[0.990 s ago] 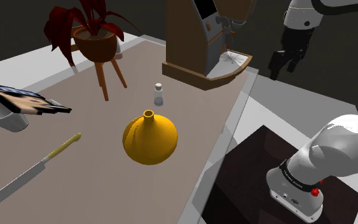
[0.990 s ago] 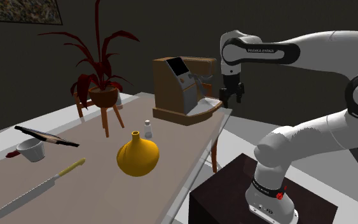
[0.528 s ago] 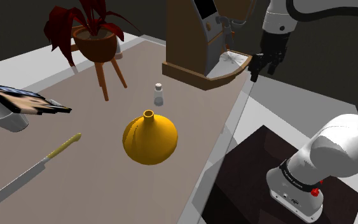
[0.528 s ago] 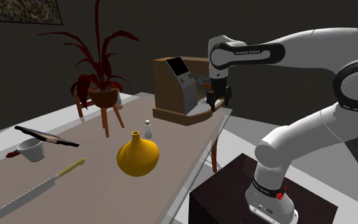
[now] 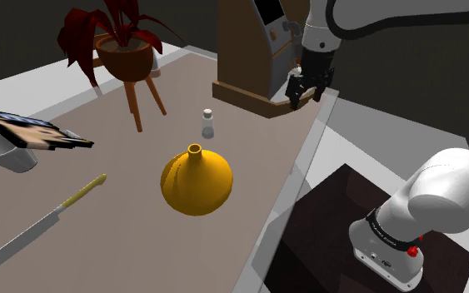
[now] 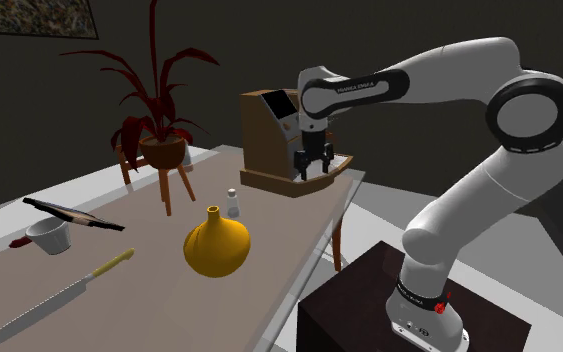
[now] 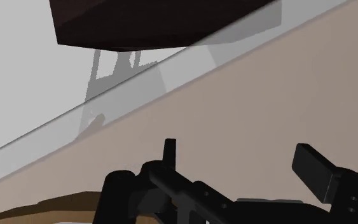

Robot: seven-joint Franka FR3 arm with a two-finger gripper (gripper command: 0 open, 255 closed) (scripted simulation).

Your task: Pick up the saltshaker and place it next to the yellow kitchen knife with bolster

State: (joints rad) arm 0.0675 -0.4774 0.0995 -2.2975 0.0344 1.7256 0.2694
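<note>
One gap decides the next move. The saltshaker is well apart from the gripper, down and toward the shoulder view's left.

Starting at that view's left, the knife lies flat on the table. Its blade points toward the lower left, and its yellow handle points up and right toward the yellow vase.

Behind the vase, near it but not touching, the saltshaker stands upright. Its long axis is vertical with the cap on top, and the plant stand is on its left.

Farther right, the gripper hangs pointing downward by the coffee machine, near the table's edge. In the wrist view its fingers stand wide apart with nothing between them.

As I judge it, the arm must travel left and descend, then close on the saltshaker's sides from above.
</note>
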